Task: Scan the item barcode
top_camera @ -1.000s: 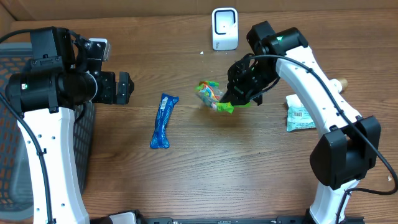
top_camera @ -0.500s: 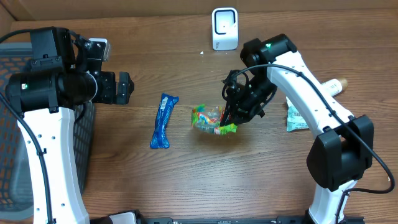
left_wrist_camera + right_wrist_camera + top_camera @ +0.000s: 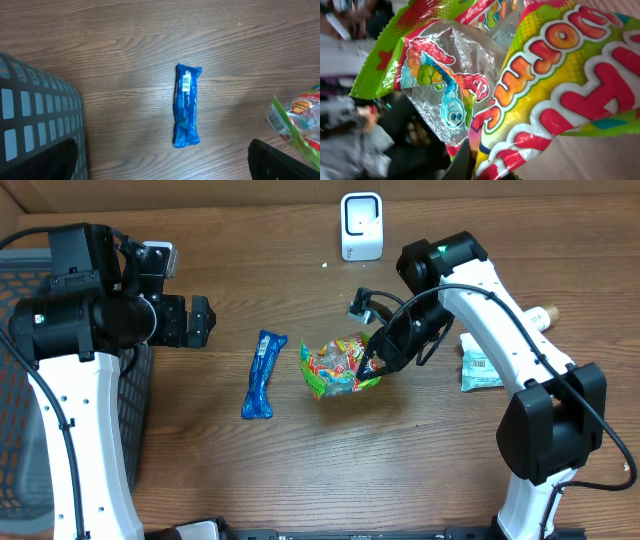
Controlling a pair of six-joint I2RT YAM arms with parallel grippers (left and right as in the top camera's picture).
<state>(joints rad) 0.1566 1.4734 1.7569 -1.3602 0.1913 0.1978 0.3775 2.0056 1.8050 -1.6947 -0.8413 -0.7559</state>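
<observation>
candy bag [image 3: 338, 368] is being clenched at its edge by the right end effector [image 3: 378, 362] over the table [image 3: 300, 470]; left end effector [image 3: 203, 320] is hovering released, grasping nothing.

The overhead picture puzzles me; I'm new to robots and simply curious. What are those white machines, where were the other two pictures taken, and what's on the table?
Those are two robot arms at a wooden table, each ending in a two-fingered pincer. One picture looks down from above; the other two come from a camera on each wrist. The left pincer is open and empty; its camera sees a blue wrapped bar and a dark basket. The right pincer is shut on a colourful sweets bag, which fills its camera's view. Also on the table: a white packet with a barcode and a small white device, probably the scanner.
</observation>
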